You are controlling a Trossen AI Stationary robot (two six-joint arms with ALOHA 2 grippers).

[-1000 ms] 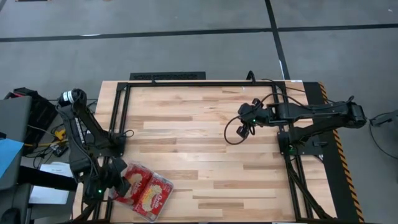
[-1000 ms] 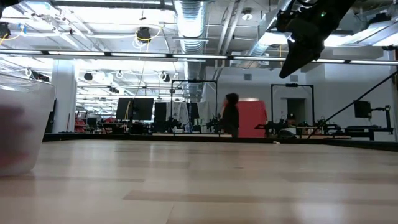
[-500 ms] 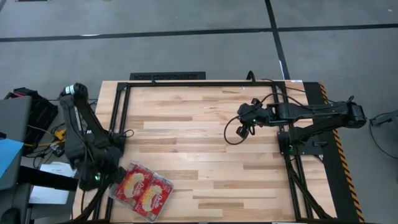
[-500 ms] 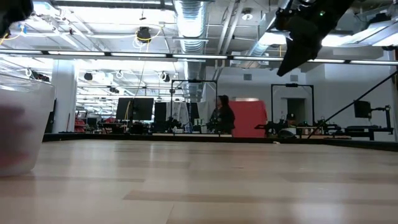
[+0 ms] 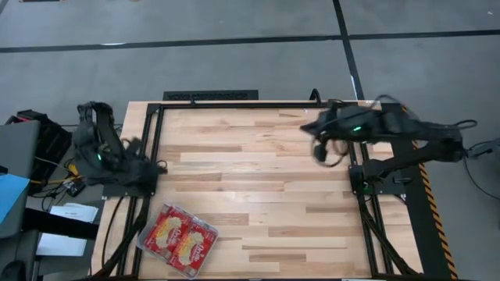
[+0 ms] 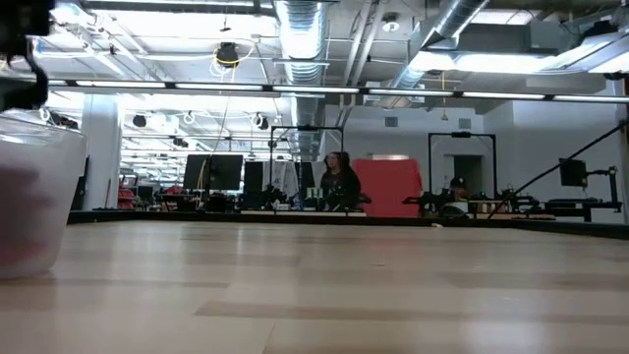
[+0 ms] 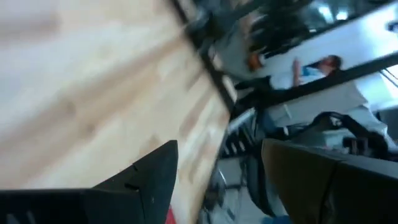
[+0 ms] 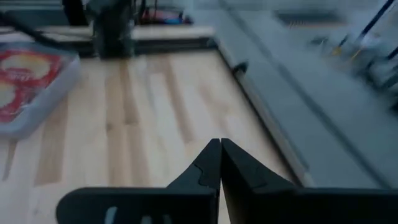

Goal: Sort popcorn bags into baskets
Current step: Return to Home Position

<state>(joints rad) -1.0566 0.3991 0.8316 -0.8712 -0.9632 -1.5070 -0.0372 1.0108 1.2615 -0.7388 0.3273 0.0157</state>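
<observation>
The tray [image 8: 43,115] sits at the bench's [image 5: 250,179] corner on the left arm's side, at the bottom left of the high view. Red popcorn bags [image 5: 178,236] lie flat inside it, 2 showing side by side on top. The left pincer [image 7: 221,149] is released, its fingers spread with nothing between them, over the bench's left edge and well apart from the tray. The right pincer [image 8: 219,146] is clenched on nothing, fingertips meeting, over the far right of the bench. A person [image 6: 339,182] stands far off in the room.

Dark jointed arms [image 5: 414,139], looped black cables [image 5: 320,151], small green lights [image 5: 356,130].
</observation>
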